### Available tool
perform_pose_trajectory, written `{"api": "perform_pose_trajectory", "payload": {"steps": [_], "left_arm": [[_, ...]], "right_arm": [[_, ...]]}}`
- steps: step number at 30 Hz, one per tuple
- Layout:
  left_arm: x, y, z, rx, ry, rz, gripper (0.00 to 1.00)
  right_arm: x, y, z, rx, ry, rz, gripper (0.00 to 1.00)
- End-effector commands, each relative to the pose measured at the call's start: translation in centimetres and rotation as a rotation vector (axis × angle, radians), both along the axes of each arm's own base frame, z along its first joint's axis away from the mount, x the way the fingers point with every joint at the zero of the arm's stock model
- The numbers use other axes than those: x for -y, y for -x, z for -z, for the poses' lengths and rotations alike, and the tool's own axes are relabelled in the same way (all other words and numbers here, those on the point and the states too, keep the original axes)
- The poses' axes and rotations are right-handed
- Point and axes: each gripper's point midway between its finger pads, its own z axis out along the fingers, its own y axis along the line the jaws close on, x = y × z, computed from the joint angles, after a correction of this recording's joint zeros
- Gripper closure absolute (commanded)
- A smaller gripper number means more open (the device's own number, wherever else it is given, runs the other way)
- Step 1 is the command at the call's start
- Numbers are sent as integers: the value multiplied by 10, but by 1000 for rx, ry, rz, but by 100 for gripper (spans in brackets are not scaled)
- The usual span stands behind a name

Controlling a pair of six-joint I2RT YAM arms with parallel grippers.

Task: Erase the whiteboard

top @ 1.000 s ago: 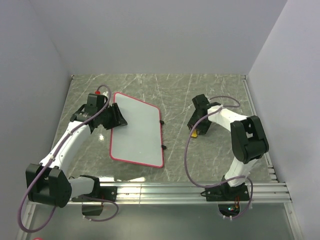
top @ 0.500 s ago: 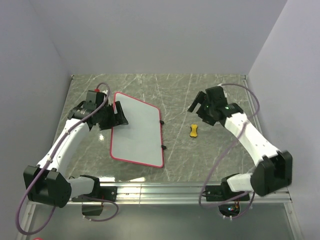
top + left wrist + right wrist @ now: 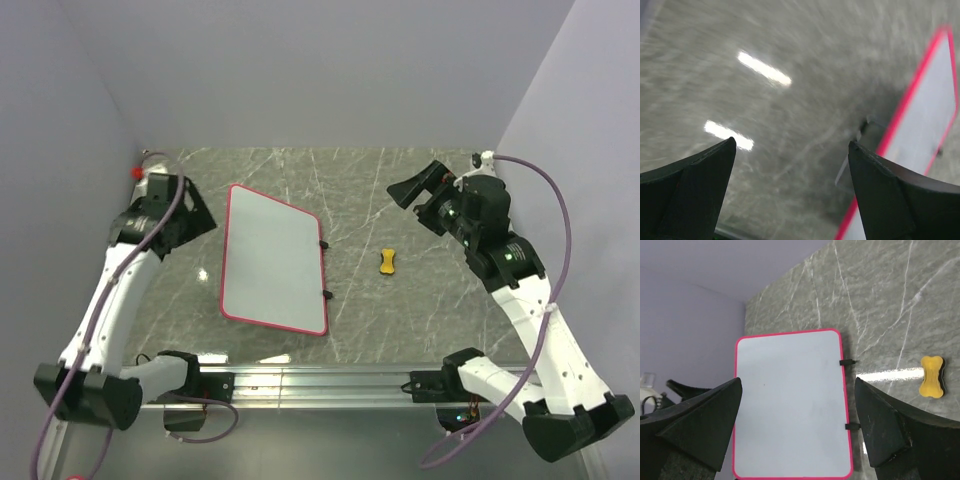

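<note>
Top view: whiteboard [image 3: 272,260] propped at a slant on counter [image 3: 420,310], long axis near-to-far. Left claw [image 3: 195,215] just off its far-left corner, the nearer arm. Right claw [image 3: 412,185] well apart; eraser [image 3: 388,261] between it and board.

Left wrist: claw [image 3: 790,170] spread, empty; board [image 3: 932,120] to its right.

Right wrist: claw [image 3: 796,427] spread, empty; board [image 3: 790,405] ahead, no marks seen; eraser [image 3: 931,376] rightward.
</note>
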Motion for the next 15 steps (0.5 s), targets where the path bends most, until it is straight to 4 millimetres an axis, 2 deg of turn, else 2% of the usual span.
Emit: {"api": "perform_pose_trajectory", "payload": {"steps": [1,2,3,4,6,9,15], "left_arm": [[-56,20,-68,256,-51,-321,1],[-58,28,-87,340,-14,-352,1],[-59,31,-95,387,4,-361,2],[-56,27,-112,476,43,-353,2],[-51,31,-126,550,75,-320,3],[-46,29,-129,553,85,-288,3],[-51,33,-137,562,56,-295,3]], "right_arm": [[7,24,-15,50,-28,-3,0],[6,29,-14,54,-34,-12,0],[7,33,-14,63,-33,-20,0],[7,41,-15,83,-32,-40,0],[8,46,-14,104,-6,-57,0],[11,55,-12,112,10,-69,0],[18,66,-15,183,28,-64,0]]}}
